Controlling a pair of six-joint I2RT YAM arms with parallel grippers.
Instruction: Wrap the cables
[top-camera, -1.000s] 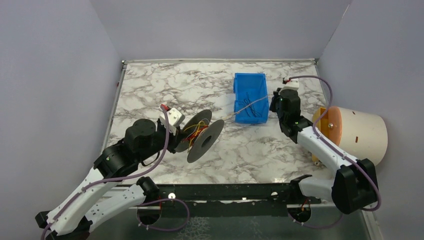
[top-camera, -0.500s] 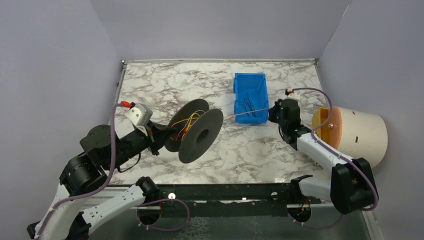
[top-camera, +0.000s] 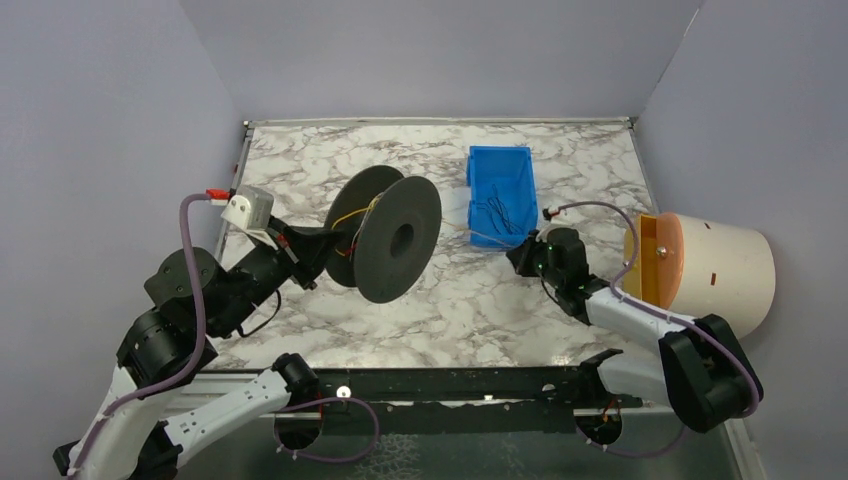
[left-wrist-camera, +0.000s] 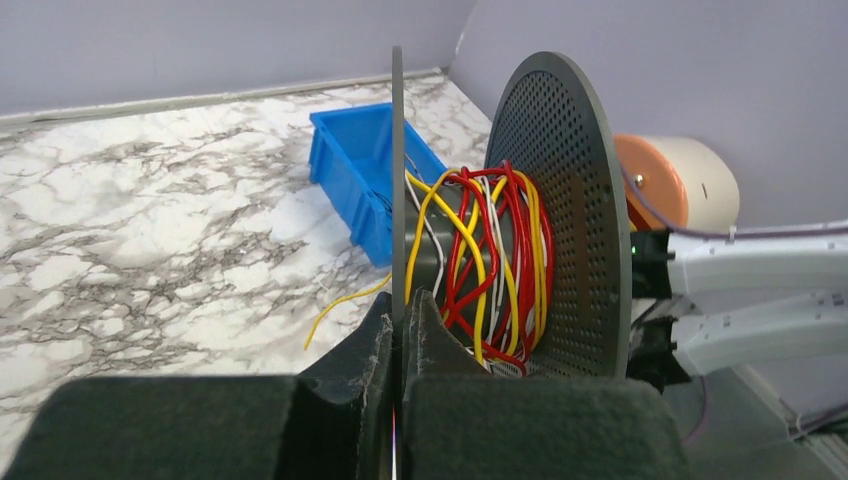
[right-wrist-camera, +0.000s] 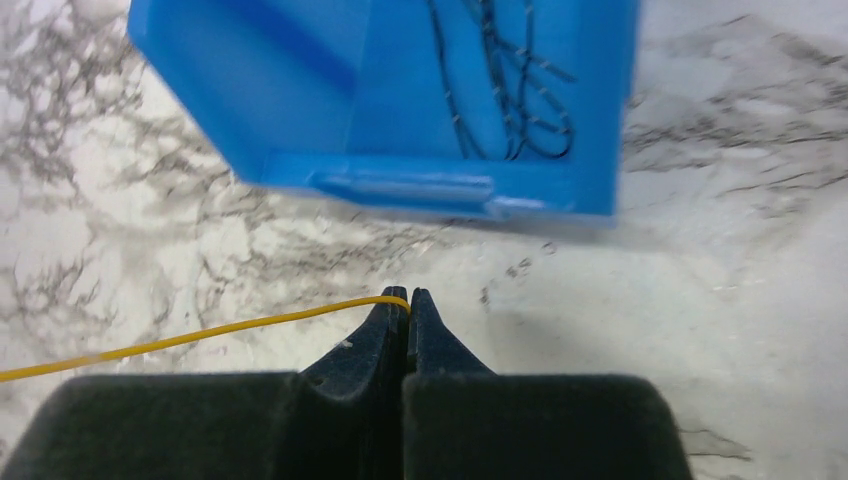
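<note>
My left gripper (top-camera: 322, 247) is shut on the near flange of a black cable spool (top-camera: 397, 239) and holds it above the table. In the left wrist view the flange edge sits between my left gripper (left-wrist-camera: 400, 310), and red, yellow and white cables (left-wrist-camera: 490, 255) are wound on the spool's core. My right gripper (right-wrist-camera: 407, 297) is shut on the end of a yellow cable (right-wrist-camera: 200, 335), low over the table in front of the blue bin. The yellow cable (top-camera: 462, 235) runs from the spool to my right gripper (top-camera: 516, 257).
A blue bin (top-camera: 500, 194) at the back holds thin dark wires (right-wrist-camera: 505, 90). A large cream and orange cylinder (top-camera: 708, 266) lies at the right edge. Walls enclose the marble table (top-camera: 300, 170) on three sides.
My left arm has lifted and turned the spool, moving it back and left. My right gripper has moved nearer and left, away from the blue bin, with the yellow cable.
</note>
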